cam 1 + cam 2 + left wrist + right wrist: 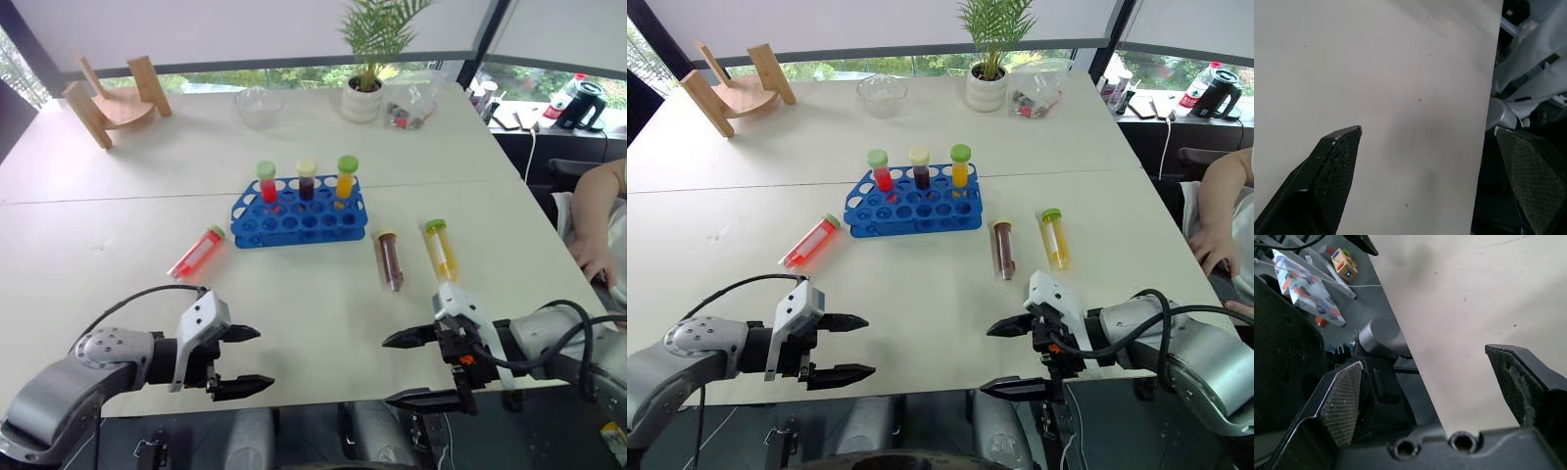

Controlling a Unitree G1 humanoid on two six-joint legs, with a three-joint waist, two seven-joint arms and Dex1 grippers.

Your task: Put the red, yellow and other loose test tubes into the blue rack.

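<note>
The blue rack (257,228) stands mid-table with a red, a dark and an orange tube upright in its back row. Three loose test tubes lie flat on the table. The pink-red tube (198,252) is left of the rack. To the rack's right lie the dark brown tube (390,260) and, further right, the yellow tube (441,251). My left gripper (265,357) hovers open over the table's near edge, well short of the pink-red tube. My right gripper (386,372) is open at the near edge too, in front of the brown and yellow tubes. Both hold nothing.
At the back stand a wooden holder (113,98), a glass bowl (259,106), a potted plant (362,93) and a clear bag (411,110). A person's arm (598,225) rests at the right edge. A seam crosses the white table (118,284) behind the rack.
</note>
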